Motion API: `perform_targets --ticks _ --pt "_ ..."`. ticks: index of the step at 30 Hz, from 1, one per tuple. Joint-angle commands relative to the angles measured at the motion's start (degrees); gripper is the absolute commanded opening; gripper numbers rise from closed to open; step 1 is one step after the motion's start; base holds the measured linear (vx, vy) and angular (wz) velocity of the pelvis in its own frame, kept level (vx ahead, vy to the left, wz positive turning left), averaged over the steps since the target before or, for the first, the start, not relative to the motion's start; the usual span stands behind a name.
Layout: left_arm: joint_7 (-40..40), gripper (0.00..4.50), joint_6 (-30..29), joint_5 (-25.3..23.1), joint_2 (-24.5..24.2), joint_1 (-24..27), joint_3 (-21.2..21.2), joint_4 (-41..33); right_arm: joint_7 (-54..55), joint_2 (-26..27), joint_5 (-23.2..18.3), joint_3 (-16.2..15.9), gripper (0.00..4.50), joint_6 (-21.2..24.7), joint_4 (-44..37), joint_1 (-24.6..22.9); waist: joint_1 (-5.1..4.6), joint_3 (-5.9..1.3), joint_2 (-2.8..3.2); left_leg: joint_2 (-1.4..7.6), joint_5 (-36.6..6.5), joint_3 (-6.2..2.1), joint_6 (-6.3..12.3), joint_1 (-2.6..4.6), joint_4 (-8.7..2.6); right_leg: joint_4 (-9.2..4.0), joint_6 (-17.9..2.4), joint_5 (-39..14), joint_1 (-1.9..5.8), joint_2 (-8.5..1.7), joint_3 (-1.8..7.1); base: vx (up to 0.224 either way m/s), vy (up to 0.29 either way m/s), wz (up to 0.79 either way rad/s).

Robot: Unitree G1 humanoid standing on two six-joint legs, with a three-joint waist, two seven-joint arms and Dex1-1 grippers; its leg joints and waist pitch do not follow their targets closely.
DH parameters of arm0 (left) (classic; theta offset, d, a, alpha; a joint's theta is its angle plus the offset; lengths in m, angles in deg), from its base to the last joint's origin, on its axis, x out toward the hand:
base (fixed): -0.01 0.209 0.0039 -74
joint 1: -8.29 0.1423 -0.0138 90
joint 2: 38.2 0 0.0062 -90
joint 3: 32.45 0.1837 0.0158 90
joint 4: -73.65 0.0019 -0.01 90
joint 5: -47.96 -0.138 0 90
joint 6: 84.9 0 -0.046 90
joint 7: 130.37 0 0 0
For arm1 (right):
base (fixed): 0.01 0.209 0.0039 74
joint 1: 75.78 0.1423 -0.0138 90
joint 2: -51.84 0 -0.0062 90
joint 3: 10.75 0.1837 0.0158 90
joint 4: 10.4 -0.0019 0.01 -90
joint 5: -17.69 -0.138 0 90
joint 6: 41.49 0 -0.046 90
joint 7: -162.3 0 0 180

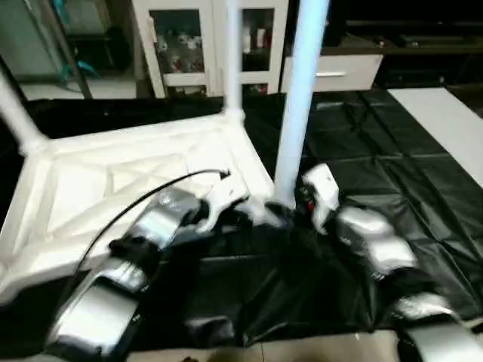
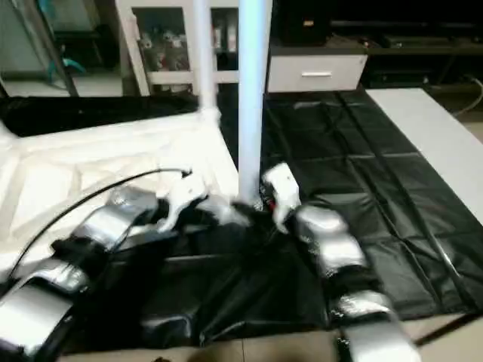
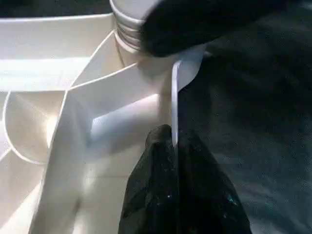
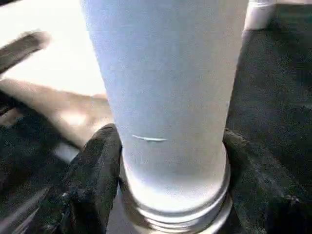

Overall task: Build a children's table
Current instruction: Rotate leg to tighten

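Observation:
The white table top (image 1: 113,181) lies upside down on the black-draped worktable, ribs facing up. One leg (image 1: 232,60) stands in its far corner socket and another (image 1: 15,113) at the left corner. A third leg (image 1: 298,98) stands upright at the near right corner. My right gripper (image 4: 173,195) is shut on this leg (image 4: 165,87) just above its ringed base, one finger (image 4: 97,180) on each side. My left gripper (image 3: 173,146) is shut on the top's thin side wall (image 3: 174,97) close to that same corner socket (image 3: 129,19).
A flat white board (image 1: 445,121) lies on the black cloth (image 1: 377,166) at the right. Behind the worktable stand a white glass-door cabinet (image 1: 196,45) and a white drawer front (image 1: 332,72). The worktable's near edge runs just below my forearms.

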Motion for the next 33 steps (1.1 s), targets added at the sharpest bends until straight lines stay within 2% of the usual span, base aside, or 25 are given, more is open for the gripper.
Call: perform_targets --ticks 1,2,4,5,6,7,8,10,11,14,15,16,17,18,19,22,23,24,25,26,27,28,29,32,33 --pt "4.1 0.00 -0.4 0.1 2.5 -1.0 -0.5 1.5 9.4 1.9 4.0 -0.7 2.74 0.3 5.3 0.3 0.03 -2.80 -0.35 2.92 -16.6 -2.03 -1.53 0.65 -5.66 -4.97 -11.9 -17.3 1.70 -3.76 1.85 0.000 0.000 0.00" --pt "5.4 0.00 -0.7 0.2 3.2 -1.5 -1.0 2.1 13.0 2.9 4.4 -0.1 2.74 -0.1 6.7 0.9 0.05 -2.80 -0.68 2.97 -16.1 -1.85 -1.07 0.71 -5.60 -4.86 -12.2 -16.4 1.39 -3.73 1.96 0.000 0.000 0.00" --pt "10.2 0.00 -1.3 0.2 4.7 -2.8 -2.3 3.6 20.3 5.3 4.5 1.1 2.74 -1.2 9.6 2.1 0.02 -2.94 -0.61 2.84 -14.7 -1.91 -0.94 0.51 -5.61 -4.80 -12.2 -15.2 1.69 -3.78 1.90 0.000 0.000 0.00" --pt "11.7 0.00 -1.4 0.1 4.9 -3.1 -2.6 4.0 21.7 5.9 4.6 1.2 2.74 -1.4 10.3 2.4 0.19 -3.04 -0.85 2.86 -14.0 -1.81 -0.71 0.58 -5.51 -4.72 -12.3 -14.0 1.63 -3.73 1.90 0.000 0.000 0.00" --pt "15.3 0.00 -1.5 -0.3 5.6 -3.6 -3.2 4.8 24.7 7.3 4.8 1.3 2.74 -1.8 11.9 3.2 0.31 -3.10 -1.00 2.81 -11.8 -1.72 0.28 0.45 -5.37 -4.33 -13.2 -10.0 1.79 -3.62 1.90 0.000 0.000 0.00" --pt "17.2 0.00 -1.2 -0.8 5.9 -3.8 -3.3 5.6 27.0 8.1 5.4 1.3 2.74 -2.4 12.8 3.7 0.39 -3.19 -1.38 2.80 -10.8 -1.61 0.69 0.33 -5.27 -4.17 -13.4 -8.5 1.95 -3.60 1.87 0.000 0.000 0.00" --pt "18.4 0.00 -0.9 -1.1 6.1 -3.9 -3.3 6.1 28.4 8.6 5.8 1.3 2.74 -2.8 13.3 4.0 0.44 -3.20 -1.11 2.80 -9.6 -1.59 1.36 0.38 -5.17 -4.00 -13.9 -6.8 1.78 -3.59 1.84 0.000 0.000 0.00" --pt "19.6 0.00 0.1 -1.5 6.4 -4.0 -3.4 7.3 31.5 9.4 6.7 1.4 2.74 -4.3 14.5 4.6 0.68 -3.26 -1.27 2.72 -7.8 -1.39 2.82 0.43 -5.00 -3.84 -14.2 -4.3 1.99 -3.56 1.78 0.000 0.000 0.00" --pt "19.5 0.00 0.3 -1.5 6.4 -3.9 -3.5 7.5 31.9 9.9 6.4 1.9 2.74 -5.5 14.7 4.9 0.66 -3.20 -1.50 2.68 -7.7 -1.28 3.26 0.38 -4.98 -3.90 -14.2 -4.3 1.95 -3.57 1.81 0.000 0.000 0.00" --pt "18.8 0.00 1.1 -1.3 6.4 -3.5 -3.6 7.5 30.5 11.1 4.4 3.7 2.73 -8.9 14.5 5.1 0.87 -3.01 -1.34 2.88 -9.6 -1.37 3.58 0.49 -5.24 -4.33 -13.4 -8.0 1.89 -3.79 1.86 0.000 0.000 0.00" --pt "18.5 0.00 2.1 -1.1 6.3 -3.3 -3.8 7.5 29.1 11.4 4.4 3.6 2.73 -11.2 14.4 5.3 0.82 -2.94 -1.13 2.92 -10.7 -1.41 3.20 0.54 -5.39 -4.47 -13.2 -9.2 1.82 -3.73 1.86 0.000 0.000 0.00" --pt "18.1 0.00 2.6 -1.1 6.2 -3.1 -3.7 7.3 27.5 11.6 3.8 3.9 2.73 -12.1 14.1 5.2 0.88 -3.00 -0.57 2.95 -11.0 -1.51 2.85 0.60 -5.40 -4.37 -13.2 -9.2 1.81 -3.75 1.87 0.000 0.000 0.00" --pt "18.0 0.00 2.7 -1.1 6.2 -3.1 -3.7 7.3 27.3 11.6 3.7 3.9 2.73 -12.3 14.0 5.2 0.78 -3.07 -0.97 2.92 -10.7 -1.43 2.80 0.52 -5.35 -4.29 -13.2 -7.7 1.97 -3.62 1.88 0.000 0.000 0.00" --pt "15.8 0.00 3.8 -0.7 5.7 -2.3 -3.5 6.1 25.8 10.8 3.5 3.8 3.28 -13.5 12.8 4.8 0.95 -3.15 -0.43 2.94 -9.8 -1.49 2.95 0.56 -5.30 -4.11 -13.5 -5.9 1.96 -3.67 1.85 0.000 0.000 0.00" --pt "15.1 0.00 3.9 -0.6 5.5 -2.0 -3.5 5.7 25.3 10.5 3.4 3.7 3.42 -13.7 12.2 4.6 0.92 -3.16 -0.43 2.92 -9.7 -1.44 3.18 0.52 -5.26 -4.07 -13.7 -5.0 2.02 -3.58 1.80 0.000 0.000 0.00" --pt "12.3 0.00 4.9 -0.1 4.5 -0.7 -3.2 3.4 22.3 9.0 3.1 3.4 3.63 -13.1 9.8 3.8 1.15 -3.36 -0.86 2.86 -6.8 -1.37 5.44 0.18 -4.83 -3.54 -14.8 -0.9 2.48 -3.78 1.74 0.000 0.000 0.00" --pt "10.1 0.00 4.1 0.1 3.7 0.2 -3.1 1.7 18.9 7.5 2.6 3.5 3.77 -12.6 7.9 3.4 1.15 -3.31 -1.38 2.87 -6.3 -1.32 5.90 0.12 -4.85 -3.57 -14.8 -0.6 2.50 -3.72 1.70 0.000 0.000 0.00" --pt "9.2 0.00 4.2 0.2 3.4 0.5 -3.0 1.2 17.5 7.1 2.2 3.6 3.89 -12.0 7.2 3.3 1.34 -3.41 -1.22 2.97 -5.9 -1.38 6.54 0.11 -4.72 -3.36 -15.2 -0.5 2.58 -3.88 1.69 0.000 0.000 0.00" --pt "6.6 0.00 4.3 0.4 2.4 1.4 -2.6 -0.1 13.3 5.9 0.9 3.7 3.89 -10.2 5.4 2.9 1.26 -3.38 -1.55 2.94 -5.7 -1.30 6.82 0.06 -4.72 -3.39 -15.3 -0.5 2.50 -3.79 1.67 0.000 0.000 0.00" --pt "3.4 0.00 3.9 0.6 1.1 2.6 -1.8 -1.6 7.5 4.0 -0.4 3.4 4.07 -8.5 2.7 2.3 1.45 -3.42 -1.59 2.91 -5.3 -1.39 7.76 -0.03 -4.58 -3.16 -15.5 0.0 2.75 -3.80 1.64 0.000 0.000 0.00" --pt "0.5 0.00 4.6 0.7 0.0 3.6 -0.9 -2.9 3.3 2.5 -1.5 3.0 4.07 -7.0 0.3 1.6 1.55 -3.36 -2.01 3.12 -4.6 -1.28 8.71 0.02 -4.47 -3.09 -15.6 0.5 2.53 -3.77 1.66 0.000 0.000 0.00" --pt "0.5 0.00 4.6 0.7 0.0 3.6 -0.9 -2.9 3.3 2.5 -1.5 3.0 4.20 -7.0 0.3 1.6 1.71 -3.33 -1.83 3.17 -4.3 -1.33 9.13 0.10 -4.45 -3.06 -15.6 0.5 2.52 -3.68 1.59 0.000 0.000 0.00" --pt "-2.4 0.00 4.6 1.0 -1.1 4.8 -0.1 -4.4 -0.9 0.9 -2.3 2.2 4.28 -5.6 -1.9 1.0 1.71 -3.30 -1.65 3.26 -3.7 -1.18 9.18 0.19 -4.41 -3.04 -15.7 0.3 2.13 -3.57 1.61 0.000 0.000 0.00" --pt "-10.4 0.00 5.2 1.7 -4.3 7.8 2.3 -8.6 -12.8 -4.6 -2.2 -1.8 4.45 -4.1 -7.4 -1.0 2.33 -3.27 -1.08 3.59 -4.7 -1.15 8.33 0.42 -4.33 -2.91 -15.7 -0.7 2.01 -3.35 1.40 0.000 0.000 0.00" --pt "-13.3 0.00 4.3 2.1 -5.4 8.9 3.2 -10.3 -17.4 -7.0 -1.7 -3.7 4.45 -4.1 -9.3 -1.9 2.23 -3.16 -1.25 3.60 -5.1 -1.01 7.69 0.36 -4.43 -2.94 -15.9 -0.7 1.92 -3.35 1.54 0.000 0.000 0.00"
